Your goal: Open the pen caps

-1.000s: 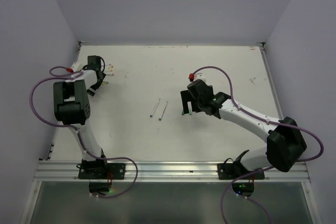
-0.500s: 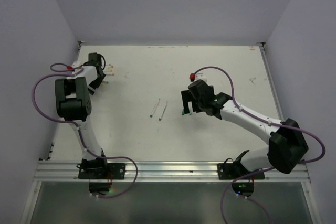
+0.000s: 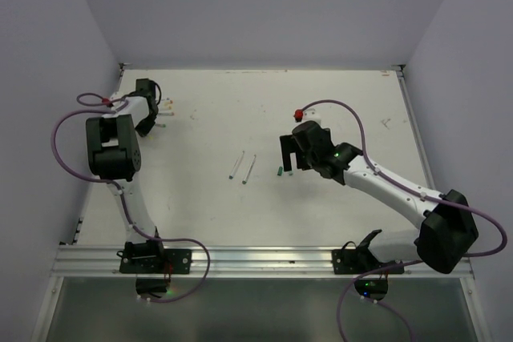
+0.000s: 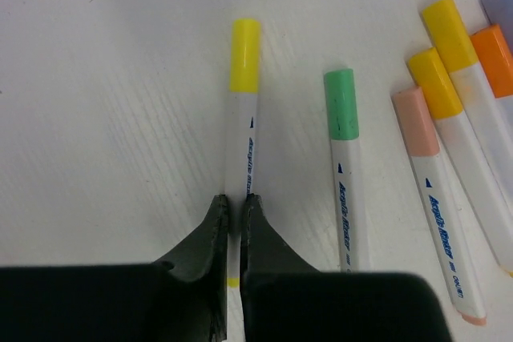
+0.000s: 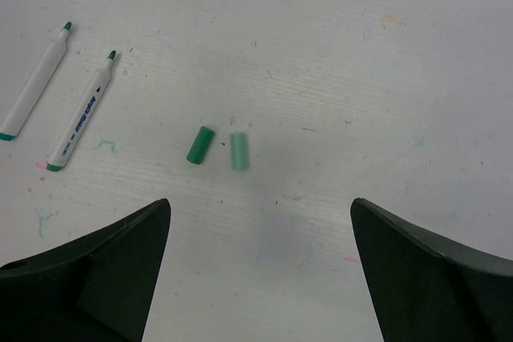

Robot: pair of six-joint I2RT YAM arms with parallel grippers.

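"Top external first: what has moved in the last second?"

"The right gripper (image 3: 290, 162) has risen a little. The green caps (image 3: 279, 171), which sat right under its fingers, now lie bare on the table (image 3: 200, 206). The left arm has barely moved."

"And for the task?"

"I judge one round done. On the right wrist view, the dark green cap (image 5: 200, 143) and the pale green cap (image 5: 238, 150) lie side by side, close but apart. Off to one side are the longer uncapped pen (image 5: 80, 110) and the shorter uncapped pen (image 5: 36, 78), green tips bare. That gripper is spread wide and holds nothing; both caps lie ahead of its fingertips, roughly between them."

"So the left side is next?"

"Likely. The left gripper (image 4: 234, 202) is narrowed to a thin slit, and the yellow-capped pen (image 4: 242, 142) runs straight out from under its tips, its yellow cap (image 4: 244, 54) on the far end. (The slit looks thinner than the barrel, so I cannot tell whether the pen is truly pinched or merely lies beneath.)"

"Others waiting?"

"Yes, a mint-capped pen (image 4: 346, 190) just beside it, and more capped ones beyond."
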